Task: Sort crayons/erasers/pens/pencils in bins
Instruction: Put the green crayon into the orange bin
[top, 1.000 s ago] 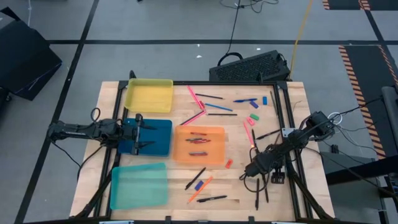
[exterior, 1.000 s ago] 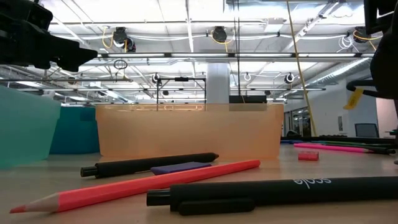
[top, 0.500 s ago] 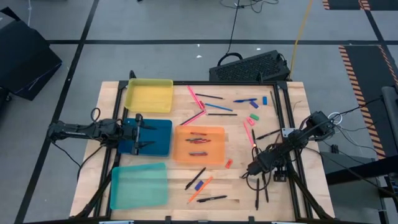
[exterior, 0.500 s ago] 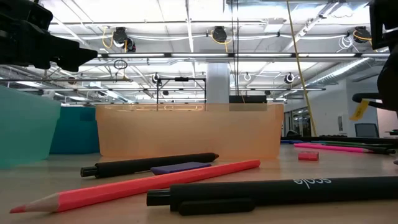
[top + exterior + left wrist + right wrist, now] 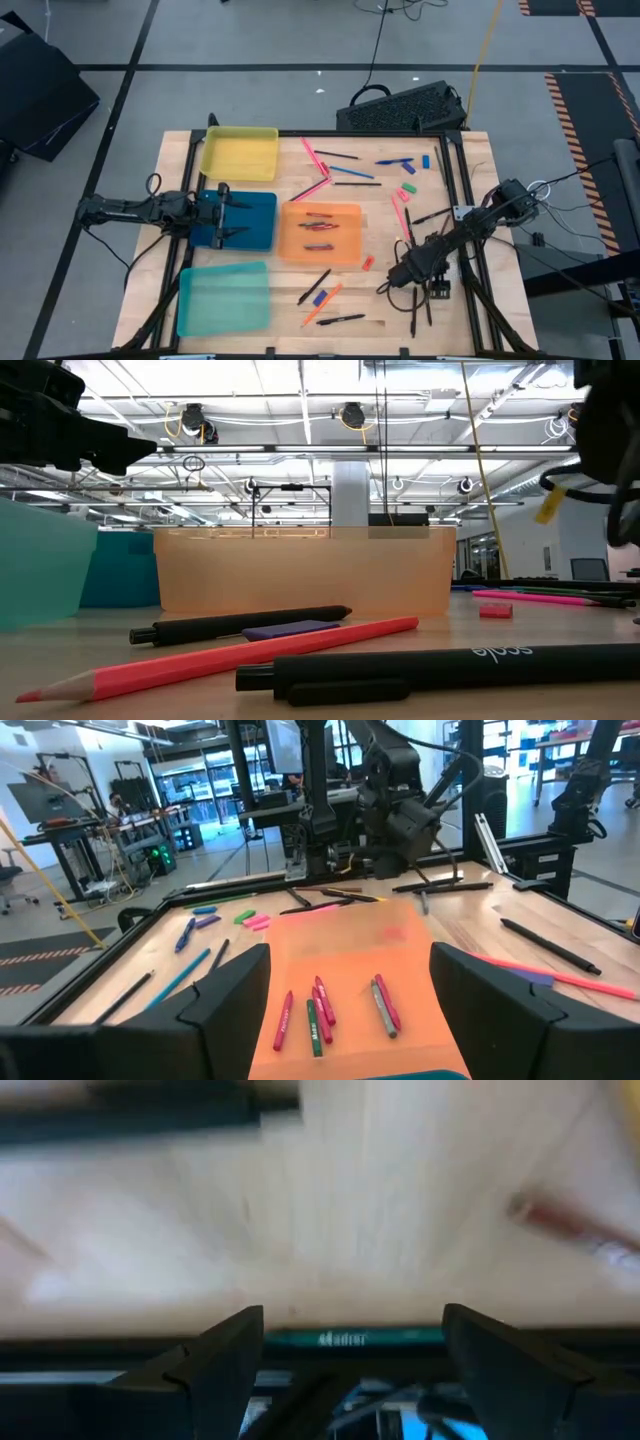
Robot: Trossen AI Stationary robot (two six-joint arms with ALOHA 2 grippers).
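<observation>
Orange bin (image 5: 345, 955) holds crayons (image 5: 318, 1015) — seen through the left tool's (image 5: 345, 1020) parted fingers; right tool (image 5: 385, 287) spread.

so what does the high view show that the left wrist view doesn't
Only the high view shows the yellow bin, teal bin and the left hand over the blue one. Only the left wrist view shows the crayons up close, lying side by side, and the room behind. Both show the orange bin, the pencils beyond it, and the right hand low over the table.
</observation>
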